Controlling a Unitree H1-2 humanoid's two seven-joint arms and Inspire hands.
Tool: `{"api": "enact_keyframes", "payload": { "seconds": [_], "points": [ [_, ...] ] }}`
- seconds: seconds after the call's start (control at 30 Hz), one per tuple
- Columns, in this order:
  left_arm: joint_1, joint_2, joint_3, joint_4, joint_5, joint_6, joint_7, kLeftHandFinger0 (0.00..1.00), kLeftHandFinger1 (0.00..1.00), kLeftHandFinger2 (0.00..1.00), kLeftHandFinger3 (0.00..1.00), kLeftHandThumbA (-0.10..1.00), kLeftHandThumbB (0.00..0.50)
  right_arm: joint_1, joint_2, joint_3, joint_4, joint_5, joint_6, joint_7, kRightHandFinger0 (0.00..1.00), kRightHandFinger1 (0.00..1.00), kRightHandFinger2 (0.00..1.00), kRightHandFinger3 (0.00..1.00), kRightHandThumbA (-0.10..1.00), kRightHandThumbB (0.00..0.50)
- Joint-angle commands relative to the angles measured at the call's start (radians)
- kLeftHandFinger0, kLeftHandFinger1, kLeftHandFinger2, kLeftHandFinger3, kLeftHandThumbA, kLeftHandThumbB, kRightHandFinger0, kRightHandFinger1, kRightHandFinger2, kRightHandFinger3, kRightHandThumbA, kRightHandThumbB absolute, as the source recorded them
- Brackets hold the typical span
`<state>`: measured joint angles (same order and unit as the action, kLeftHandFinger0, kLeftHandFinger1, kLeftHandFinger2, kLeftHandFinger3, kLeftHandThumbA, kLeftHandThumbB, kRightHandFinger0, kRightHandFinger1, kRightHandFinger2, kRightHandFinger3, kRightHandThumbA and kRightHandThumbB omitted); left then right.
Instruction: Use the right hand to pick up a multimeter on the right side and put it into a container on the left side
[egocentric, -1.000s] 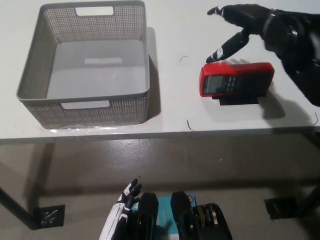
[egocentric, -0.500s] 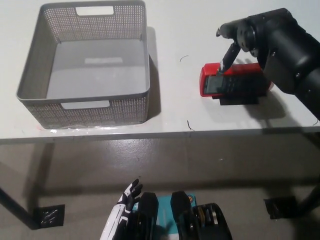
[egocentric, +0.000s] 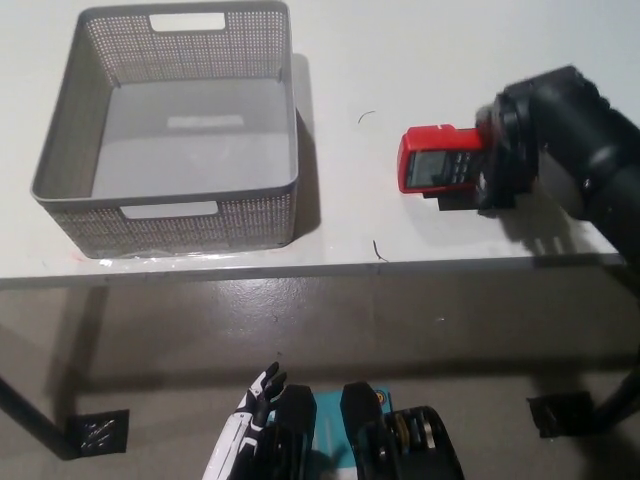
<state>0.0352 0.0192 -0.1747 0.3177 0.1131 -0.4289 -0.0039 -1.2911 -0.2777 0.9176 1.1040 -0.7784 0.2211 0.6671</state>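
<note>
The red multimeter (egocentric: 436, 166) stands on its long side on the white table (egocentric: 400, 60), at the right side, well apart from the grey perforated container (egocentric: 165, 205) on the left. The black right hand (egocentric: 505, 160) covers the right end of the multimeter; if its fingers grip it, I cannot tell. The white left hand (egocentric: 248, 420) rests low, below the table edge, with fingers apart and holding nothing
</note>
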Motion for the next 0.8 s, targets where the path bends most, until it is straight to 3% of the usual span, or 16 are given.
{"api": "enact_keyframes", "payload": {
  "seconds": [0.0, 0.1, 0.2, 0.27, 0.3, 0.33, 0.37, 0.4, 0.43, 0.47, 0.53, 0.57, 0.6, 0.7, 0.77],
  "points": [
    [-0.001, 0.01, -0.014, -0.012, 0.006, -0.041, -0.01, 1.0, 1.0, 1.0, 1.0, 1.0, 0.474, -0.004, 0.043, 0.035, 0.131, -0.051, -0.125, -0.037, 1.0, 1.0, 1.0, 1.0, 1.0, 0.5],
    [-0.019, 0.016, -0.021, -0.006, 0.016, -0.041, -0.01, 1.0, 1.0, 1.0, 1.0, 1.0, 0.469, 0.024, 0.068, 0.012, 0.224, -0.027, -0.153, -0.043, 1.0, 1.0, 1.0, 1.0, 0.99, 0.5],
    [-0.024, 0.019, -0.027, -0.003, 0.018, -0.041, -0.01, 1.0, 1.0, 1.0, 1.0, 1.0, 0.461, 0.062, 0.077, -0.052, 0.256, 0.022, -0.144, -0.086, 1.0, 1.0, 1.0, 1.0, 0.9, 0.5],
    [-0.026, 0.02, -0.029, -0.003, 0.018, -0.041, -0.01, 1.0, 1.0, 1.0, 1.0, 1.0, 0.463, 0.097, 0.084, -0.102, 0.268, 0.043, -0.125, -0.198, 1.0, 1.0, 1.0, 1.0, 0.73, 0.5],
    [-0.026, 0.02, -0.03, -0.003, 0.02, -0.041, -0.008, 1.0, 1.0, 1.0, 1.0, 1.0, 0.463, 0.114, 0.087, -0.126, 0.27, 0.051, -0.134, -0.261, 1.0, 1.0, 1.0, 1.0, 0.62, 0.465],
    [-0.027, 0.02, -0.03, -0.004, 0.023, -0.041, -0.007, 1.0, 1.0, 1.0, 1.0, 1.0, 0.466, 0.139, 0.085, -0.157, 0.27, 0.062, -0.167, -0.355, 0.86, 0.94, 1.0, 1.0, 0.48, 0.415],
    [-0.028, 0.02, -0.03, -0.004, 0.025, -0.041, -0.007, 1.0, 1.0, 1.0, 1.0, 1.0, 0.473, 0.16, 0.078, -0.177, 0.269, 0.063, -0.214, -0.451, 0.64, 0.71, 0.77, 0.93, 0.3, 0.359],
    [-0.029, 0.02, -0.029, -0.004, 0.028, -0.041, -0.007, 1.0, 1.0, 1.0, 1.0, 1.0, 0.474, 0.177, 0.069, -0.186, 0.267, 0.059, -0.259, -0.537, 0.3, 0.43, 0.55, 0.66, 0.09, 0.319],
    [-0.034, 0.02, -0.028, -0.003, 0.03, -0.041, -0.006, 1.0, 1.0, 1.0, 1.0, 1.0, 0.474, 0.186, 0.063, -0.196, 0.267, 0.056, -0.291, -0.596, 0.16, 0.34, 0.5, 0.59, 0.02, 0.312],
    [-0.037, 0.021, -0.028, -0.001, 0.032, -0.041, -0.005, 1.0, 1.0, 1.0, 1.0, 1.0, 0.475, 0.194, 0.059, -0.229, 0.269, 0.08, -0.31, -0.625, 0.01, 0.21, 0.49, 0.55, -0.1, 0.228],
    [-0.041, 0.022, -0.027, -0.003, 0.037, -0.041, -0.001, 1.0, 1.0, 1.0, 1.0, 1.0, 0.474, 0.203, 0.051, -0.324, 0.273, 0.162, -0.353, -0.622, 0.0, 0.31, 0.68, 0.63, -0.1, 0.168],
    [-0.044, 0.023, -0.027, -0.003, 0.036, -0.041, -0.003, 1.0, 1.0, 1.0, 1.0, 1.0, 0.472, 0.202, 0.051, -0.371, 0.277, 0.196, -0.358, -0.61, 0.0, 0.48, 0.82, 0.8, -0.1, 0.146],
    [-0.046, 0.024, -0.027, -0.003, 0.033, -0.041, -0.005, 1.0, 1.0, 1.0, 1.0, 1.0, 0.471, 0.203, 0.049, -0.404, 0.279, 0.218, -0.363, -0.604, 0.0, 0.51, 0.82, 0.82, -0.1, 0.147],
    [-0.046, 0.026, -0.029, -0.004, 0.036, -0.041, -0.01, 1.0, 1.0, 1.0, 1.0, 1.0, 0.47, 0.21, 0.046, -0.568, 0.288, 0.313, -0.361, -0.587, 0.01, 0.54, 0.78, 0.74, -0.1, 0.129],
    [-0.043, 0.027, -0.03, -0.006, 0.046, -0.041, -0.007, 1.0, 1.0, 1.0, 1.0, 1.0, 0.474, 0.214, 0.048, -0.659, 0.291, 0.37, -0.355, -0.573, 0.0, 0.47, 0.72, 0.68, -0.1, 0.134]
  ]
}}
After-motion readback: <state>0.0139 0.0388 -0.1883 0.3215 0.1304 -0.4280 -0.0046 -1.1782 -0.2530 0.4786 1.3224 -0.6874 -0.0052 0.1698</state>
